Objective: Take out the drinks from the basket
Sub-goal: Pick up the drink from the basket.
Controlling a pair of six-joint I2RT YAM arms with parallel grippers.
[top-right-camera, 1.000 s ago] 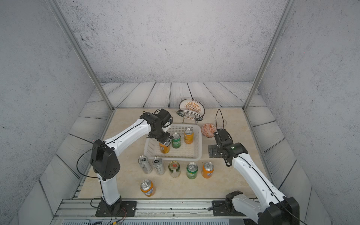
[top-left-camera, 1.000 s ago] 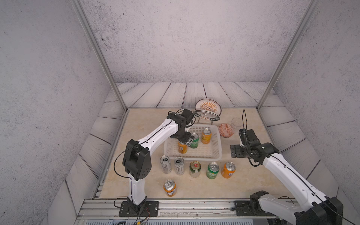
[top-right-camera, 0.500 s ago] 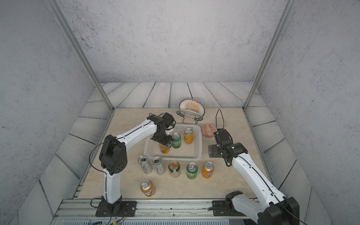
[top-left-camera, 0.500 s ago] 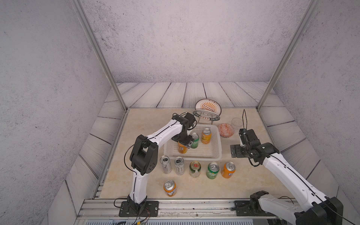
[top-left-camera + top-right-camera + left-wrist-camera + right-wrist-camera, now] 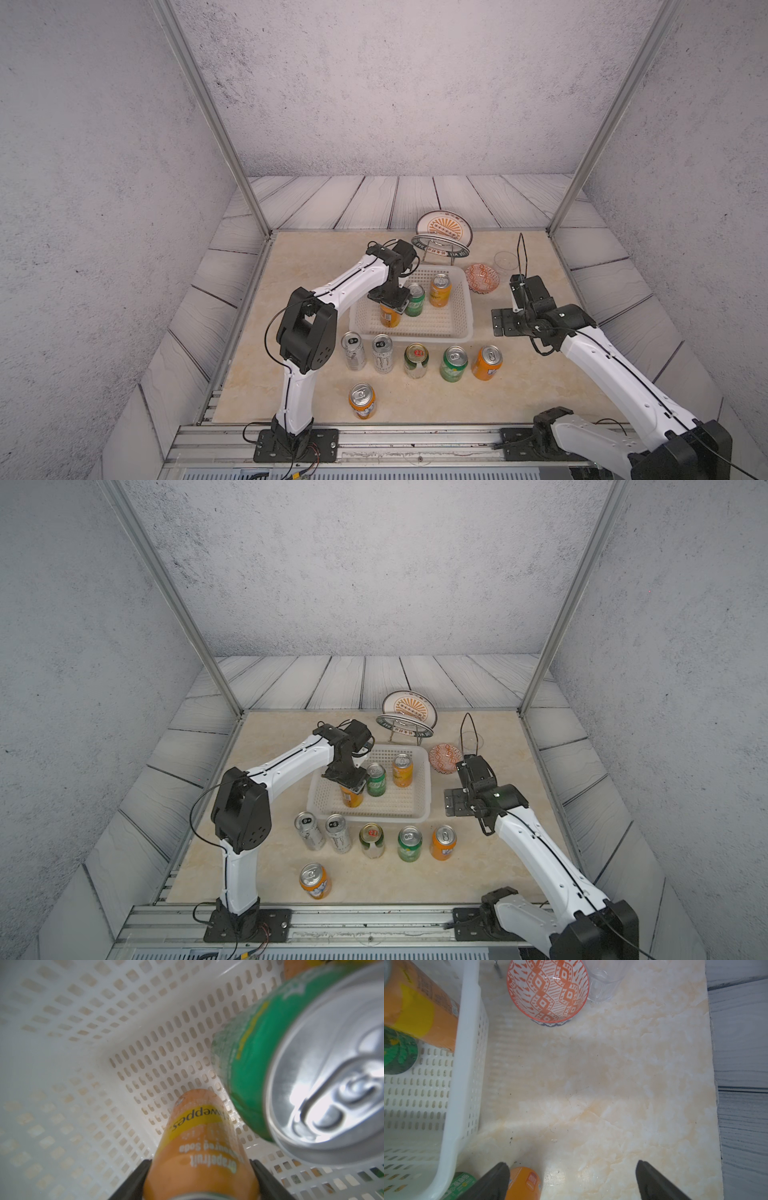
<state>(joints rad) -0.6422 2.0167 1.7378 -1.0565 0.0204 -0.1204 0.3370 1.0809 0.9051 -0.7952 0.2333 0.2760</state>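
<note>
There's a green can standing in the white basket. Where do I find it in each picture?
Both top views: green can, middle of the basket, beside the left tool.
Left wrist: close up, next to the orange can between the tool's fingers.
Right wrist: partly cut off, inside the basket wall.
Shared landmark: the basket's white grid.

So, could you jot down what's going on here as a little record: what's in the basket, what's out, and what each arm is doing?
basket: holds near orange can, green can, far orange can
out on table: row of five cans, plus a lone orange can
left tool: shut on near orange can, inside basket
right tool: open, empty, beside basket
also there: patterned bowl, glass cup, standing plates
</note>
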